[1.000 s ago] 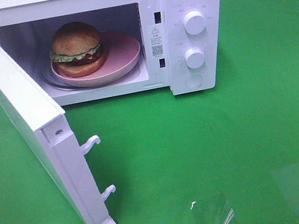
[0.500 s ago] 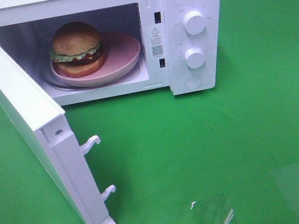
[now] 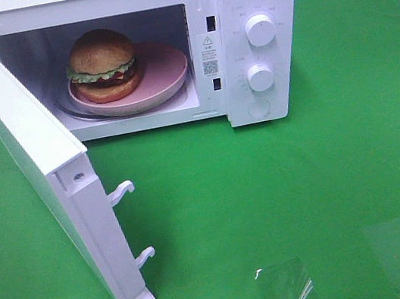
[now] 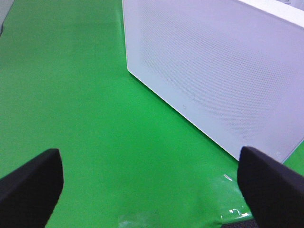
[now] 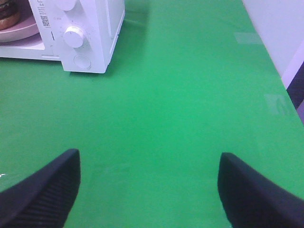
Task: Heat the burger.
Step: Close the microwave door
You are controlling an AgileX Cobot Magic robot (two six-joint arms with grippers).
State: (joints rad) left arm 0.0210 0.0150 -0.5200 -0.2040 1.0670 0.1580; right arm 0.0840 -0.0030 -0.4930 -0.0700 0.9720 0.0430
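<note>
The burger (image 3: 102,65), with its golden-brown bun, lettuce and red filling, sits on a pink plate (image 3: 164,75) inside the white microwave (image 3: 252,2). A sliver of the burger (image 5: 7,14) also shows in the right wrist view. The microwave door (image 3: 42,168) hangs wide open toward the front left. Neither arm appears in the exterior high view. My left gripper (image 4: 152,185) is open over bare green cloth, facing the outer side of the door (image 4: 213,71). My right gripper (image 5: 149,190) is open and empty, well back from the control panel (image 5: 76,38).
Two white knobs (image 3: 260,30) and a round button sit on the microwave's right panel. Two latch hooks (image 3: 121,192) stick out from the door's edge. Green cloth (image 3: 307,193) covers the table. A pale wall (image 5: 280,28) borders the right side.
</note>
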